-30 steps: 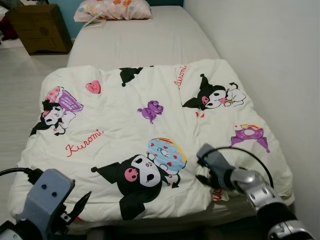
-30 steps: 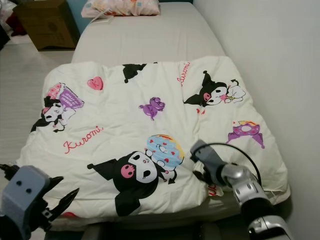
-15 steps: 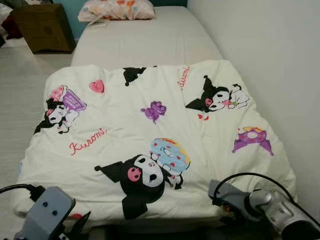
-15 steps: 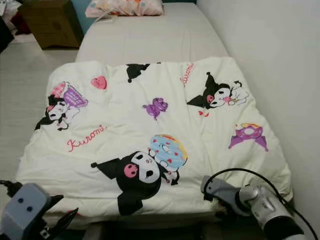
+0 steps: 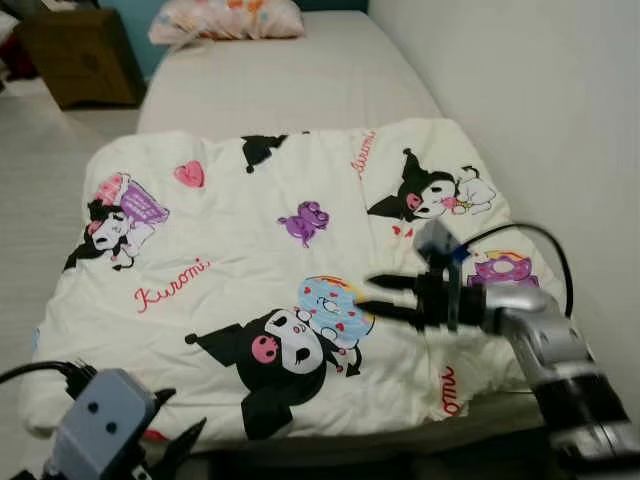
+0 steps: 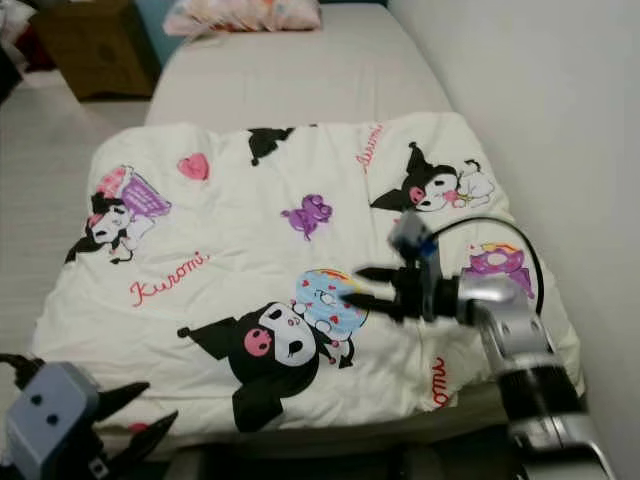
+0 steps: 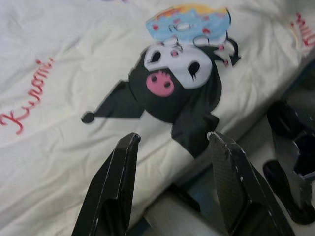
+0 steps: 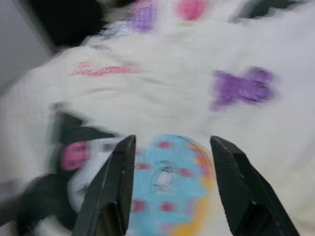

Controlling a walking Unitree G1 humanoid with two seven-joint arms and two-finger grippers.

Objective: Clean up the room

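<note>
Where the cartoon-print blanket (image 5: 290,270) lies spread over the bed (image 5: 290,85) in the eye views, right end effector (image 5: 385,298) held above it, fingers parted and empty — in its wrist view over the blue print — left end effector (image 7: 172,142) likewise released, at the blanket's near edge.

Head stereo pair looks forward and down the bed (image 5: 290,80); both wrist cameras view the blanket (image 5: 250,240) closely.

blanket (image 5: 260,240): 1 | pillow (image 5: 228,18): 1 | bed (image 5: 290,80): 1 | wooden box (image 5: 70,55): 1
</note>
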